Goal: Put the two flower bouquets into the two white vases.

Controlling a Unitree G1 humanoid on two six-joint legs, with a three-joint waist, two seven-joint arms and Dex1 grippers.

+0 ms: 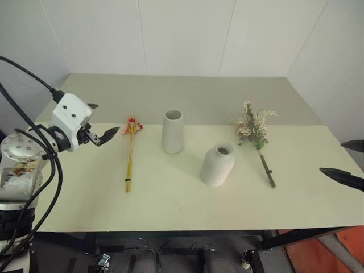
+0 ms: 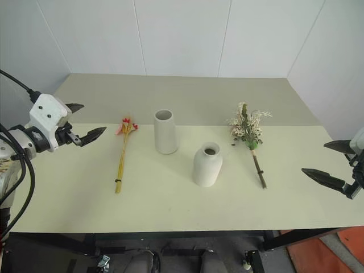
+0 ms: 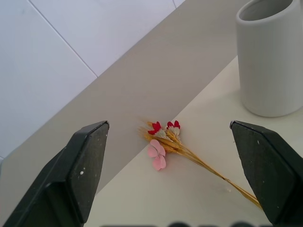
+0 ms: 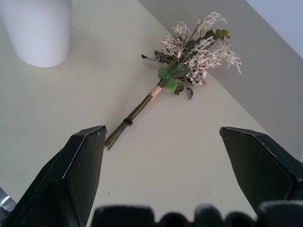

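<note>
A slim bouquet [image 1: 130, 151] of yellow stalks with small red flowers lies flat on the table, left of the tall white vase [image 1: 172, 132]. The shorter rounded white vase [image 1: 218, 165] stands upright nearer the front. To its right lies the bushier bouquet [image 1: 256, 136], with cream sprigs and green leaves. My left gripper [image 1: 106, 118] hovers open, left of the slim bouquet and above the table, its jaws facing the red flower heads [image 3: 163, 130]. At the table's right edge my right gripper [image 2: 314, 157] is open and empty, pointing toward the bushy bouquet's stems [image 4: 137, 111].
The cream table [image 1: 170, 210] meets white walls behind and on both sides. Its front edge runs along the bottom of the head views. Black cables hang by my left arm. Both vases stand between the two bouquets.
</note>
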